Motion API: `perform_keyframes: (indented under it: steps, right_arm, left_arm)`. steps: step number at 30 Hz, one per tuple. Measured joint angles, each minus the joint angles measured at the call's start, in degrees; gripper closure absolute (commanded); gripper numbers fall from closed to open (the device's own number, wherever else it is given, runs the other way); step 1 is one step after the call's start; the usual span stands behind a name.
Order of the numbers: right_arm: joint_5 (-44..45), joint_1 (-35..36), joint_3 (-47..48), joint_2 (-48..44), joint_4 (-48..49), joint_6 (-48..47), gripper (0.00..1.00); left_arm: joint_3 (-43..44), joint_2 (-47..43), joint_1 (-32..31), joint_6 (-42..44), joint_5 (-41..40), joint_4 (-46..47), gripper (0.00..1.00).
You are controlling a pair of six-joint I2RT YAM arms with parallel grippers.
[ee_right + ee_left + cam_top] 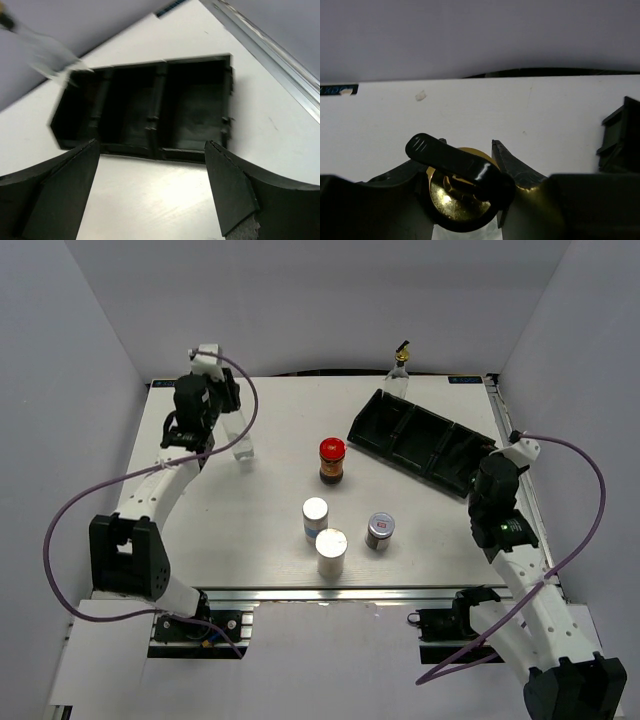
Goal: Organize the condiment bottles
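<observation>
The left gripper is clamping the gold-spouted top of a glass cruet at the far left of the table. The right gripper is hovering, jaws wide apart, just before the black tray

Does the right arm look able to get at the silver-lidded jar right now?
Probably yes: the right fingers are open and empty by the tray, and the silver-lidded jar stands alone nearby, clear of the shakers.
</observation>
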Motion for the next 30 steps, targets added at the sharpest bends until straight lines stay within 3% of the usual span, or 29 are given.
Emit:
perform_keyframes:
  steps: [6, 20, 24, 30]
  right_arm:
    - [5.1, -1.6, -3.2, -0.9, -4.2, 1.3, 0.11]
    - [10.3, -3.2, -4.4, -3.9, -5.4, 1.9, 0.11]
    - [10.5, -3.3, -4.4, -3.9, -5.4, 1.9, 0.11]
    - [10.5, -3.4, -4.5, -3.1, -5.5, 1.7, 0.11]
  left_arm:
    - [14.9, 7.4, -2.1, -2.1, 9.6, 2.2, 1.00]
    - [52.5, 32.4, -17.5, -2.0, 21.1, -3.4, 1.00]
    - [56.1, 36.0, -19.8, -1.9, 22.0, -3.8, 1.00]
    - [54.2, 37.0, -22.8, -0.3, 22.0, -2.7, 1.00]
